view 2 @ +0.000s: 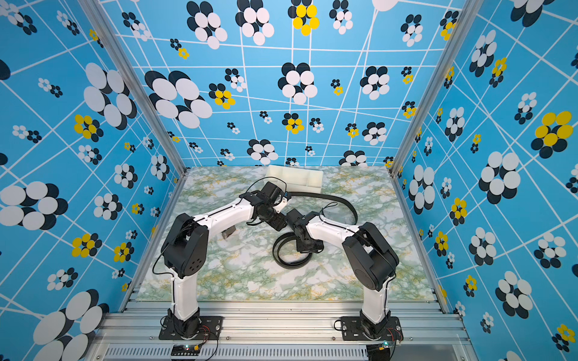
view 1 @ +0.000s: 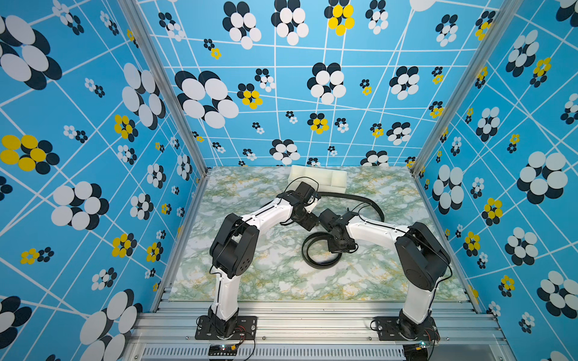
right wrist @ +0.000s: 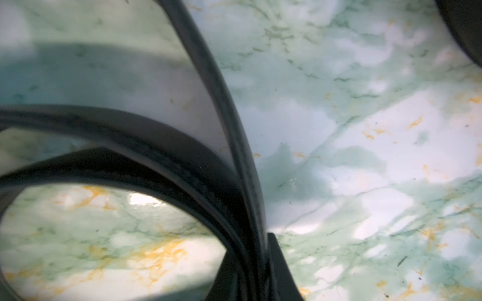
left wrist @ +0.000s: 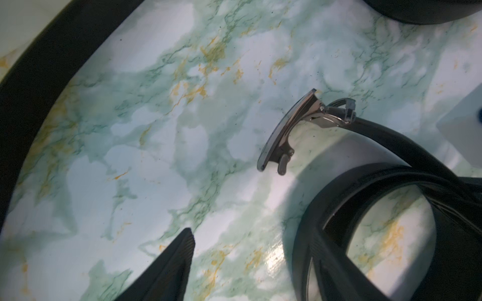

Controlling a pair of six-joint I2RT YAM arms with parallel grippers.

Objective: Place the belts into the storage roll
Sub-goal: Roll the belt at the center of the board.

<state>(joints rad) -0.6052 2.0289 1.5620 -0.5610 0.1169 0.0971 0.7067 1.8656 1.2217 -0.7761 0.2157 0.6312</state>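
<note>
The right gripper (view 1: 341, 247) has its fingers (right wrist: 280, 260) pinched on the stacked layers of the belt (view 1: 320, 265), a loose loop standing on edge on the table (view 1: 250, 275) and spreading to one side of them. Close by, the left gripper (view 1: 309, 220) grips nothing: its fingers (left wrist: 177, 260) are spread over bare marble. The buckle (left wrist: 284, 133) lies free just beyond their tips, its band running back into the loop. Past the left fingers a black strap (view 1: 353, 197) arcs round behind the right wrist; whether it is the same belt I cannot tell. The tray (view 1: 331, 175) sits just beyond the strap.
</note>
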